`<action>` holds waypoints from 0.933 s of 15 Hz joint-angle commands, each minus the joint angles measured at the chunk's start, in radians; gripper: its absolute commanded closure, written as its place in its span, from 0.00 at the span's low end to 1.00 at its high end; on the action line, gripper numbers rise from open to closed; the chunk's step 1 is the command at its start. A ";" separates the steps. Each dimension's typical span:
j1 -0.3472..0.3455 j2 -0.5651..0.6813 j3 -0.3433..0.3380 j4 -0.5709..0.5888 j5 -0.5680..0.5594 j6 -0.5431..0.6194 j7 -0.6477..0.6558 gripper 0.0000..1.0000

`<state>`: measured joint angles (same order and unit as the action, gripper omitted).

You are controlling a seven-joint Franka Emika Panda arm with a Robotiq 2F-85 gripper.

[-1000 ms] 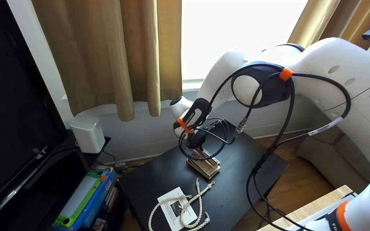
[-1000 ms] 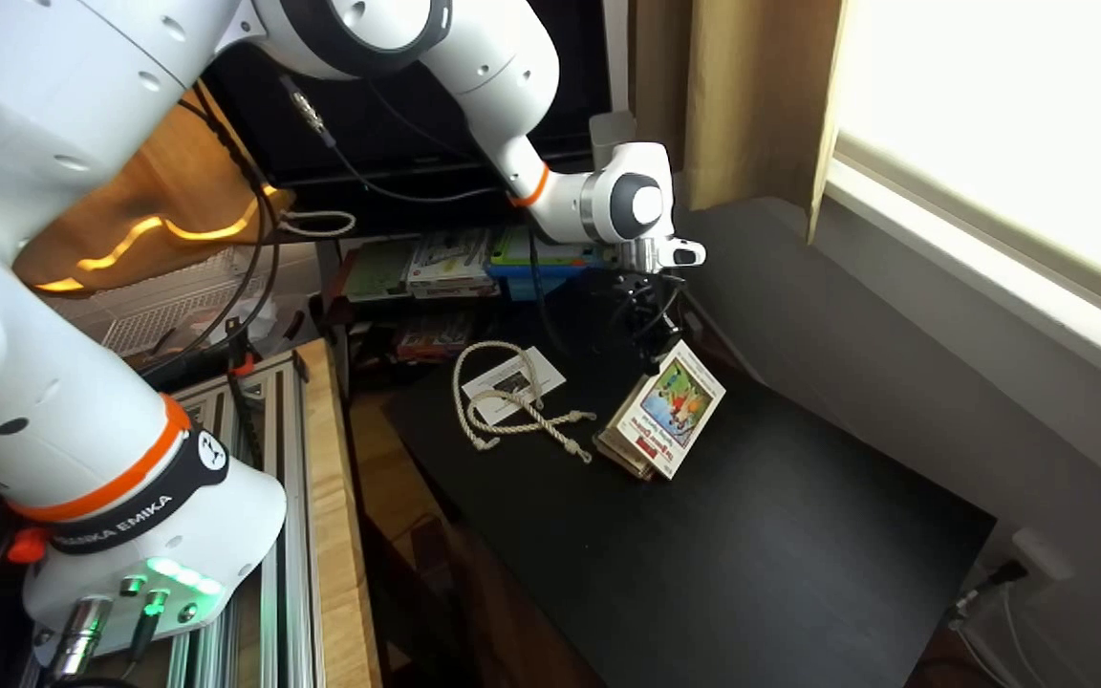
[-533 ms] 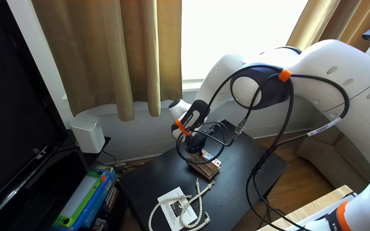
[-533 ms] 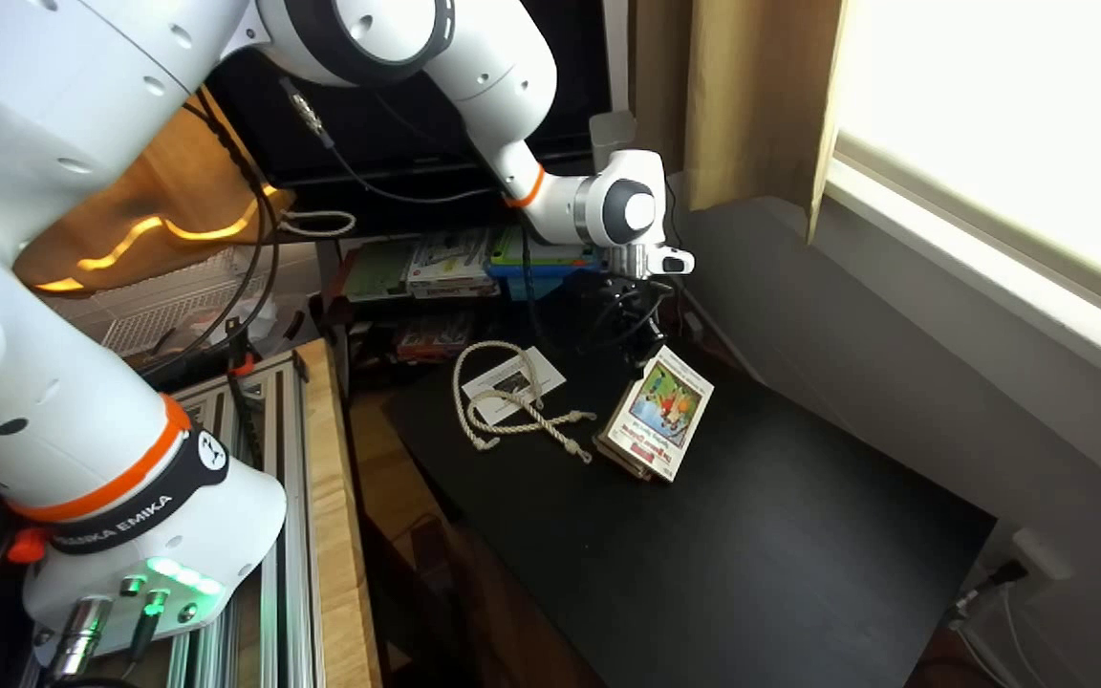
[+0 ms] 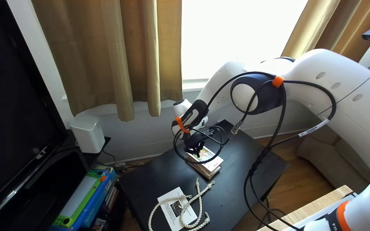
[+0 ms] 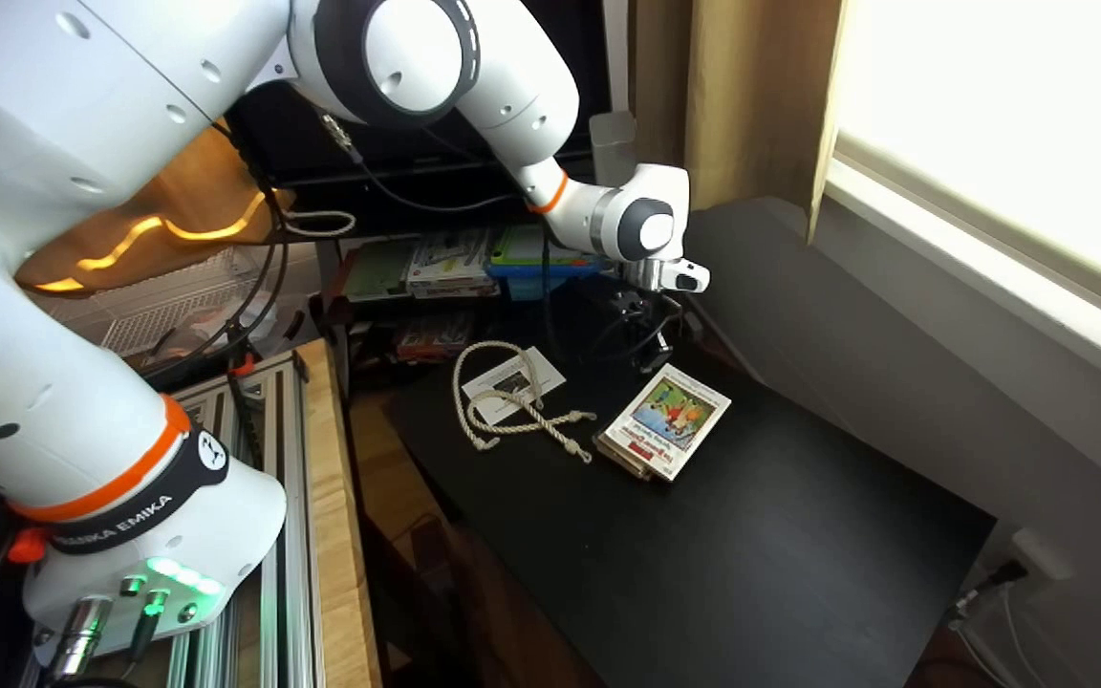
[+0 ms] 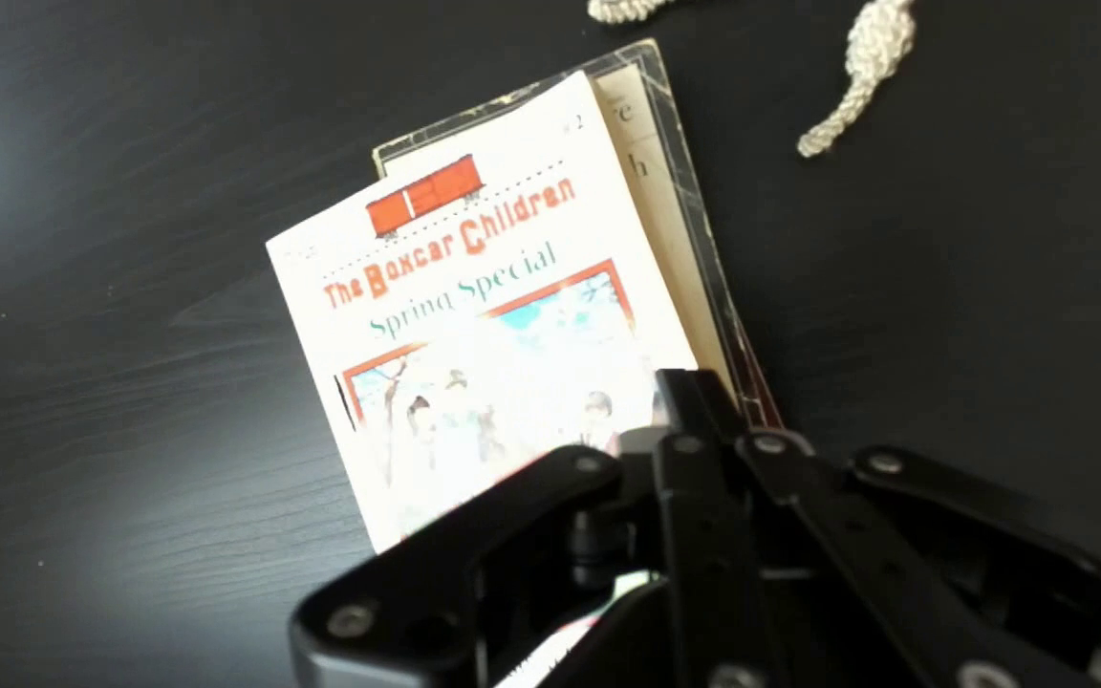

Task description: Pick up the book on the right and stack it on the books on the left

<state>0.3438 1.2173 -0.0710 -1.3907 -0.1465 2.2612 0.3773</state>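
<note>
Book [image 7: 479,311] titled The Boxcar Children lies cover up and slightly askew on the books beneath [image 7: 680,229], all on the dark worktop [image 6: 751,545], while the tool [image 7: 692,384], its jaws meeting, hangs near its edge.

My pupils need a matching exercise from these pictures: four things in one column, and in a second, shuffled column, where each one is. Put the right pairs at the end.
Column one
1. Boxcar Children book
2. cream rope
3. tan curtain
4. black gripper

Column two
A. hanging beside the bright window
B. at the end of the white robot arm
C. lying on top of other books
D. lying partly across a printed sheet

Right pairs: 1-C; 2-D; 3-A; 4-B
</note>
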 commanded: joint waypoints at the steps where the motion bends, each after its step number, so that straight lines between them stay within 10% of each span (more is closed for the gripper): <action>1: -0.027 0.077 0.024 0.114 0.050 -0.072 0.014 0.99; 14: -0.066 -0.090 0.057 -0.110 0.018 0.242 -0.333 0.00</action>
<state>0.3009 1.2172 -0.0423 -1.3678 -0.1236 2.4502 0.1030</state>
